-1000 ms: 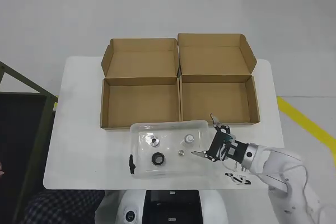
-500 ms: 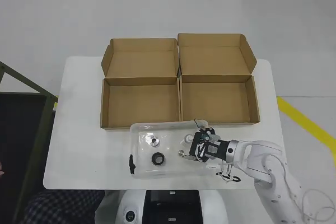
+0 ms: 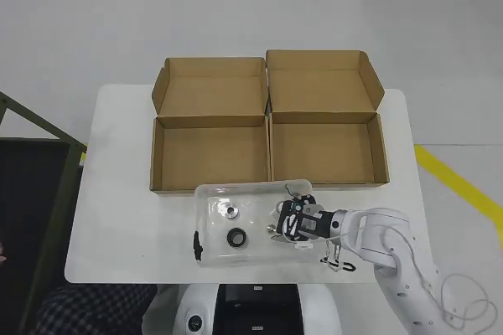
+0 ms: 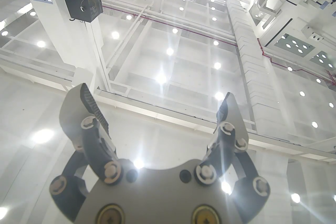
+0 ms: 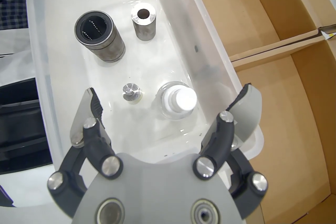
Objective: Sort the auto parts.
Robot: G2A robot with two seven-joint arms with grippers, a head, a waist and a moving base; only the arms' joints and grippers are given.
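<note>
Our left gripper (image 4: pixel 155 90) points up at the ceiling with its fingers spread wide and nothing between them. On the white table (image 3: pixel 117 184), starting from the left, we see the left cardboard box (image 3: pixel 211 155) with its lid folded back, and the clear plastic bin (image 3: pixel 203 191) just in front of it, with a patch of black tape (image 3: pixel 197 245) on its left end. In the left half of the bin a steel sleeve (image 5: pixel 143 21) stands upright on the side towards the boxes. A larger dark bearing (image 5: pixel 99 37) stands just beside it, on the side towards us. Further right are a small silver part (image 5: pixel 132 92) and, near it on the box side, a white-capped part (image 5: pixel 178 103) on a clear base. Our right gripper (image 3: pixel 278 219) hangs over the bin's right end, fingers wide apart and gripping nothing. One finger is well above the bin and the other is over the wall nearest the boxes, with the two small parts just ahead of them. The right cardboard box (image 3: pixel 323 151) touches the left one, also open
</note>
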